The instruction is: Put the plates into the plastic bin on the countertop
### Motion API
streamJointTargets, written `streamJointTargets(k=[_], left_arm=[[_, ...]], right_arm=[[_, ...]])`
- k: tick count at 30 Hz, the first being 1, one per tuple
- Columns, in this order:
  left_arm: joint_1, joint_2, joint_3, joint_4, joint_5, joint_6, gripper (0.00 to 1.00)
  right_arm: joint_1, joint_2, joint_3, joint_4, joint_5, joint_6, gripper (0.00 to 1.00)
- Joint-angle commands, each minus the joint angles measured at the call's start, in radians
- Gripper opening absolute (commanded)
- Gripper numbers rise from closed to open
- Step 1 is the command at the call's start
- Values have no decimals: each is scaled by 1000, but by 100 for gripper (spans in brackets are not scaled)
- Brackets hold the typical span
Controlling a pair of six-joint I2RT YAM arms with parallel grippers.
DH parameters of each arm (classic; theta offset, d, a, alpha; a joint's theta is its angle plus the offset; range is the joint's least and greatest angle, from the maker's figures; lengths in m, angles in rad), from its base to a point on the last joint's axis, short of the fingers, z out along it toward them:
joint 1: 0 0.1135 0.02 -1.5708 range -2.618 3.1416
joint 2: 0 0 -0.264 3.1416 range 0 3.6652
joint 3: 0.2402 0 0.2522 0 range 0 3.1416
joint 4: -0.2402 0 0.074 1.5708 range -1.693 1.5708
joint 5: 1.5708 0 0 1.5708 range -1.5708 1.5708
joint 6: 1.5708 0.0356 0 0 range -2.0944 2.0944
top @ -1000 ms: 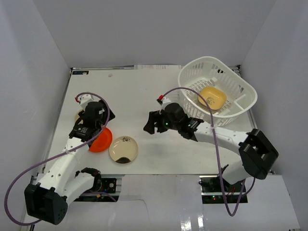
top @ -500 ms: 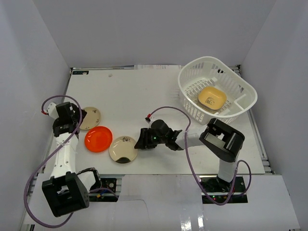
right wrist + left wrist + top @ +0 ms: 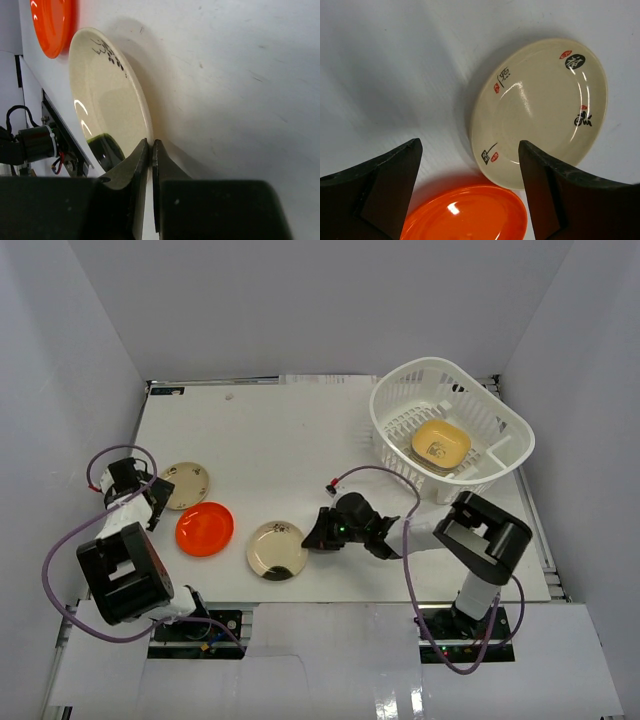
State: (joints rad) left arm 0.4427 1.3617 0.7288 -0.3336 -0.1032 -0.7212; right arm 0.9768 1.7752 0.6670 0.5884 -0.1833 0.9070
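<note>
Gloss showing on orange plate (image 3: pixel 204 528), smooth surface catching bright highlights. Same glaze-like shine lying on printed cream plate (image 3: pixel 540 110) just beyond orange plate. Near orange plate, dark-patched plate (image 3: pixel 107 100) reflecting light, smooth. White table (image 3: pixel 270 430) looking matt, faintly scuffed. White slotted plastic bin (image 3: pixel 511 417) showing slight sheen. Matt black plastic covering left hand (image 3: pixel 469 150) fingers (image 3: pixel 375 190).

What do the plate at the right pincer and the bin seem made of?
Cream plate: glossy, probably melamine, possibly glazed ceramic; crisp highlights, thin rim, printed marks.
Plastic bin: white moulded plastic, duller sheen; slotted lattice walls, rolled rim.
</note>
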Motion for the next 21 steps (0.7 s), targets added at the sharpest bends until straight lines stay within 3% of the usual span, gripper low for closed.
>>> streamJointTargets(k=[1, 5, 8, 13, 15, 17, 18, 19, 21], left_arm=[[13, 43, 32, 77, 100, 16, 87], [19, 122, 46, 113, 135, 25, 81], [34, 174, 50, 134, 167, 20, 75], [51, 229, 44, 194, 214, -4, 57], [57, 254, 43, 209, 230, -10, 47], [62, 273, 40, 217, 235, -15, 39], [70, 278, 40, 217, 244, -18, 34], [73, 278, 40, 219, 249, -23, 20], [80, 275, 43, 219, 260, -29, 8]], right_arm=[[-46, -170, -66, -10, 47, -54, 8], [-66, -426, -29, -155, 88, -160, 8], [-147, -583, 66, -301, 152, -266, 8], [-490, -707, 239, -482, 177, -361, 8], [-644, -732, 261, -554, 257, -395, 8], [-771, -731, 260, -573, 210, -382, 8], [-891, -718, 255, -575, 193, -373, 8], [-944, -703, 252, -579, 144, -367, 8], [-1077, -628, 250, -584, 72, -347, 8]])
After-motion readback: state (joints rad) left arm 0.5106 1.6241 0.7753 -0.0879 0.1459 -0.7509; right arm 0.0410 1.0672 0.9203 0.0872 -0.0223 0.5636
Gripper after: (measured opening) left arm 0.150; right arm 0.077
